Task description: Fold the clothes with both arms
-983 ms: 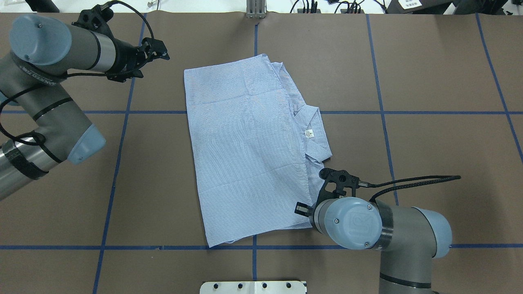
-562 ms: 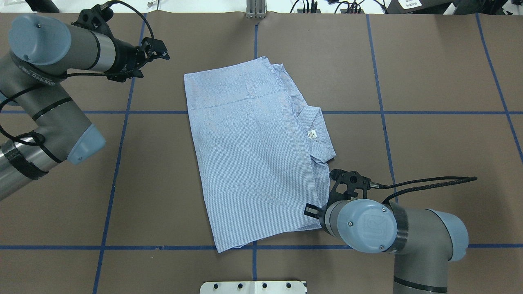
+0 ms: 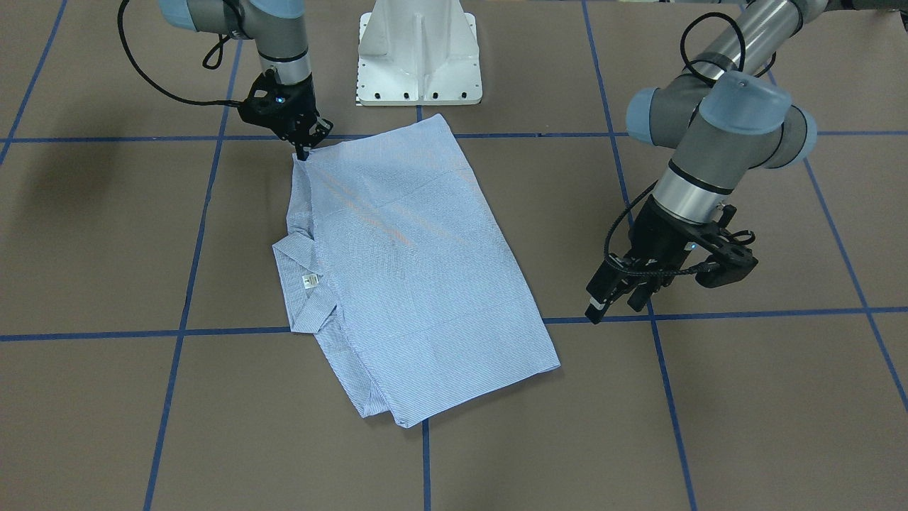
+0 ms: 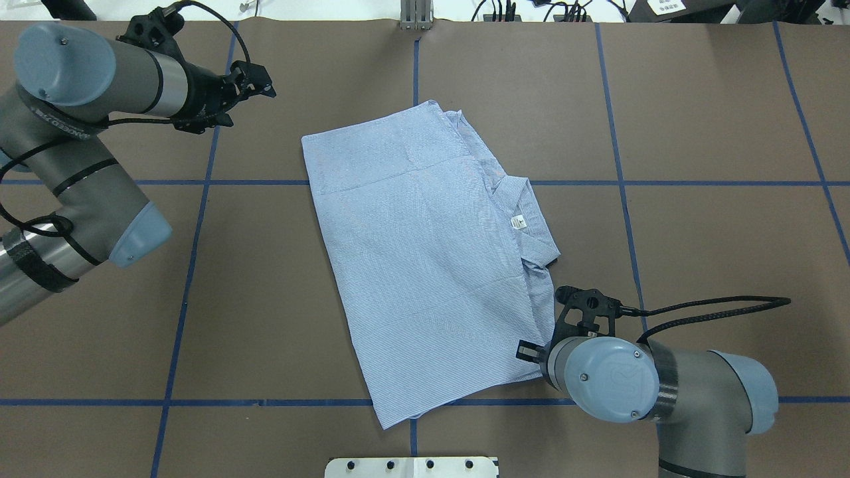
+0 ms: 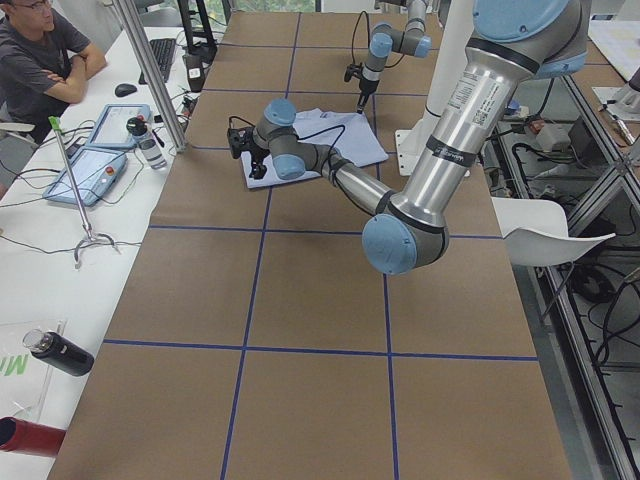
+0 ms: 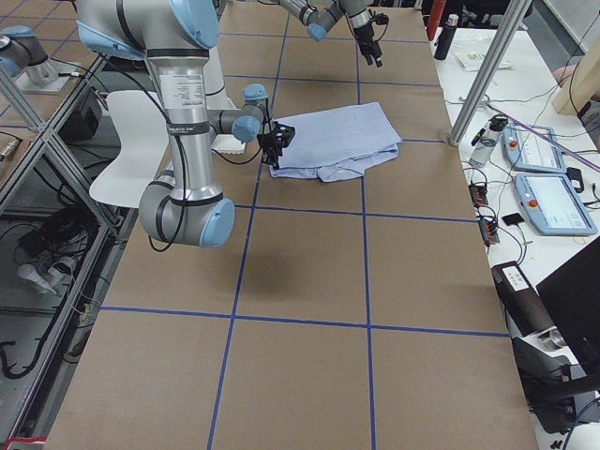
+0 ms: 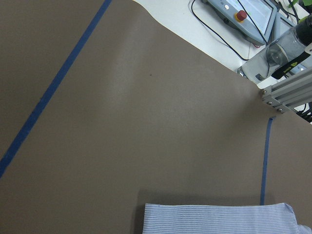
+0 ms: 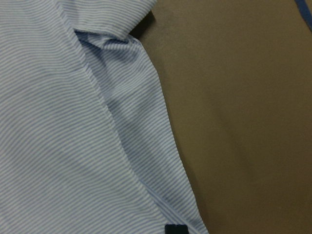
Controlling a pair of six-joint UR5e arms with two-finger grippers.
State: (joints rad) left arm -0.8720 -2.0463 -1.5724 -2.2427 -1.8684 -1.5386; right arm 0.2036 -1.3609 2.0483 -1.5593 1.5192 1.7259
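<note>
Bench: brown paper cover point(image 4: 697, 99), gridded with blue tape lines point(image 4: 617, 182).
Side desk: white point(image 5: 40, 280), carrying teach pendants point(image 5: 85, 172), a keyboard point(image 5: 165, 52) and a bottle point(image 5: 148, 145).
Post: aluminium profile point(image 5: 150, 75) at the bench edge.
Chair: white point(image 5: 545, 235).

Right arm's black two-finger gripper point(image 3: 302, 150): overhead, its fingers hidden beneath arm's light-blue joint cap point(image 4: 611, 378). Right wrist camera catches only one black fingertip point(image 8: 175, 229), cut by bottom edge. Left wrist camera: light blue-and-white pinstriped shirt point(image 7: 219, 219) cropped at bottom edge. On it, small white neck label point(image 4: 517, 222): print too small for me to read. From ends of brown paper-covered counter point(image 4: 697, 133), I can't resolve that gripper's fingers.
</note>
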